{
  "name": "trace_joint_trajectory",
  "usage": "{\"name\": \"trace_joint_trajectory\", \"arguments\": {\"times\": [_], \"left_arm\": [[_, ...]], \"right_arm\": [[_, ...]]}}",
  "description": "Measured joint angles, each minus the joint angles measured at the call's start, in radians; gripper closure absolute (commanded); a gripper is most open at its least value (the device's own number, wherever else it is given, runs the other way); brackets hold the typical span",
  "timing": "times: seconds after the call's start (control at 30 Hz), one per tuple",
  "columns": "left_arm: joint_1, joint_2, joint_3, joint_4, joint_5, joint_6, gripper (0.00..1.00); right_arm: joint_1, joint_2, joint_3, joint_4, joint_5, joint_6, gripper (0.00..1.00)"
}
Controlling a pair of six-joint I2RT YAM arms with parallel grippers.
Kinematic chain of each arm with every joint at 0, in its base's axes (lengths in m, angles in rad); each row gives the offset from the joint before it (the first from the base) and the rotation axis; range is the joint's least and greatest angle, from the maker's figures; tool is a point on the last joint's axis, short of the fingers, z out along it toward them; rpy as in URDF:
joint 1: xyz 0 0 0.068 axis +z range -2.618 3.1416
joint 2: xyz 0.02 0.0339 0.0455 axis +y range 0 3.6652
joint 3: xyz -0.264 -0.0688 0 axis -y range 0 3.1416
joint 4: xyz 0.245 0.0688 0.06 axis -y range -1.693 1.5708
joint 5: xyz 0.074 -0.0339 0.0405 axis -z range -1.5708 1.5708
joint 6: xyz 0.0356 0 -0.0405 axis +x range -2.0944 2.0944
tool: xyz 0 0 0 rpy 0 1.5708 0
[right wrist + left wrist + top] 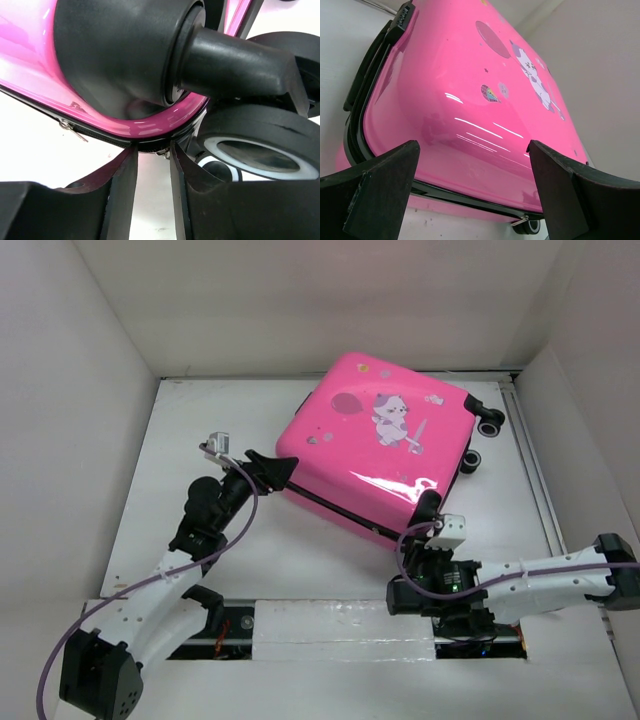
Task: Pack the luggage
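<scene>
Fingers (380, 190) of the left gripper (270, 468) spread wide and empty around the closed luggage's (385, 445) left corner, arm reaching from lower left. Right gripper (152, 159), arm bent in from the right, is nearly closed at the zip seam (100, 134) beside a wheel (260, 145); any hold is unclear.

You see the luggage (385, 455) lying closed and skewed on the table (180, 440), stickers up, wheels (490, 422) toward the far right. Your left gripper (272, 470) is at its left corner. Your right gripper (430, 508) is at its near-right corner.
</scene>
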Motion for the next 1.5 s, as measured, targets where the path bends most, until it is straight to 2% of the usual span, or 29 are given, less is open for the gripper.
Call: {"name": "trace_joint_trajectory", "arguments": {"times": [0.4, 0.5, 0.6, 0.67, 0.7, 0.73, 0.77, 0.83, 0.97, 1.0, 1.07, 1.13, 1.37, 1.5], "left_arm": [[0.000, -0.073, 0.051, -0.008, 0.021, -0.007, 0.13], [0.000, -0.073, 0.060, -0.008, 0.043, -0.008, 0.15], [0.000, -0.060, 0.076, -0.013, 0.072, -0.009, 0.15], [0.000, -0.036, 0.099, -0.013, 0.104, -0.009, 0.15], [0.000, -0.017, 0.116, -0.012, 0.124, -0.010, 0.16], [0.000, 0.006, 0.136, -0.008, 0.145, -0.011, 0.16], [-0.004, 0.045, 0.157, -0.002, 0.169, -0.014, 0.16], [-0.033, 0.112, 0.200, 0.016, 0.191, -0.017, 0.16], [-0.203, 0.220, 0.263, -0.013, 0.137, 0.023, 0.16], [-0.251, 0.245, 0.286, -0.026, 0.117, 0.039, 0.16], [-0.334, 0.288, 0.327, -0.041, 0.078, 0.068, 0.16], [-0.384, 0.310, 0.349, -0.051, 0.043, 0.093, 0.16], [-0.433, 0.328, 0.358, -0.074, -0.035, 0.128, 0.16], [-0.495, 0.328, 0.357, -0.093, -0.077, 0.143, 0.16]], "right_arm": [[-0.029, -0.026, -0.048, 0.090, -0.008, -0.051, 0.59], [-0.042, -0.008, -0.050, 0.093, -0.014, -0.023, 0.56], [-0.043, 0.024, -0.039, 0.067, -0.016, 0.029, 0.49], [-0.043, 0.055, -0.029, 0.039, -0.015, 0.065, 0.49], [-0.043, 0.079, -0.022, 0.027, -0.015, 0.090, 0.56], [-0.043, 0.084, -0.021, 0.026, -0.014, 0.095, 0.56], [-0.045, 0.100, -0.020, 0.027, -0.010, 0.106, 0.65], [-0.054, 0.123, -0.019, 0.029, -0.013, 0.119, 0.72], [-0.080, 0.149, -0.021, 0.024, -0.012, 0.122, 0.77], [-0.084, 0.153, -0.021, 0.023, -0.012, 0.121, 0.84], [-0.092, 0.165, -0.021, 0.007, -0.014, 0.118, 0.89], [-0.106, 0.179, -0.021, -0.014, -0.017, 0.120, 1.00], [-0.131, 0.206, -0.020, -0.033, -0.009, 0.116, 1.00], [-0.131, 0.247, -0.012, -0.010, 0.003, 0.006, 1.00]]}}
